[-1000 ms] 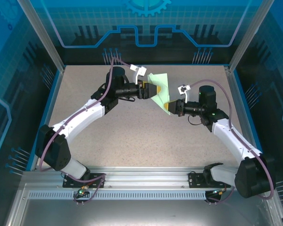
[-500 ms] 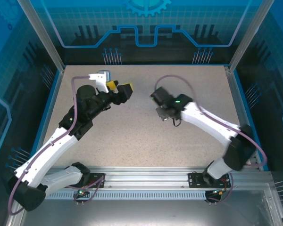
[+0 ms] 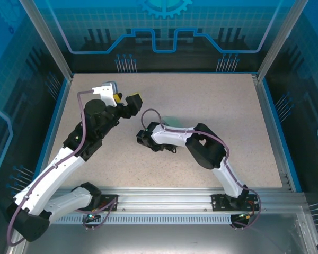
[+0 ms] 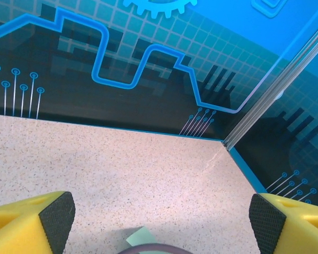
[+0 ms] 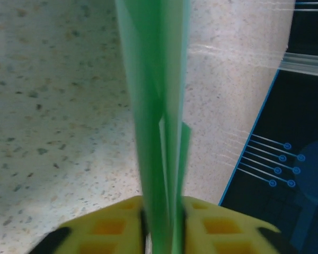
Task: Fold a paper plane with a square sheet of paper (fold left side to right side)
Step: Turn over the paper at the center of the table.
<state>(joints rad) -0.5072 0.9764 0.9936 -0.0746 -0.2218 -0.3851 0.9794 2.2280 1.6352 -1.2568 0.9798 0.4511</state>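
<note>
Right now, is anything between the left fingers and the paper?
Possibly. Seen from the left wrist, a cable loop arcs just in front of a corner of the paper, below the open left fingers. The right fingers grip the paper.

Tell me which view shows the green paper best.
The right wrist view: the green paper stands edge-on and large, clamped in the right hand. The left wrist view catches a small pale corner at its bottom edge; the top external view, a faint greenish patch.
</note>
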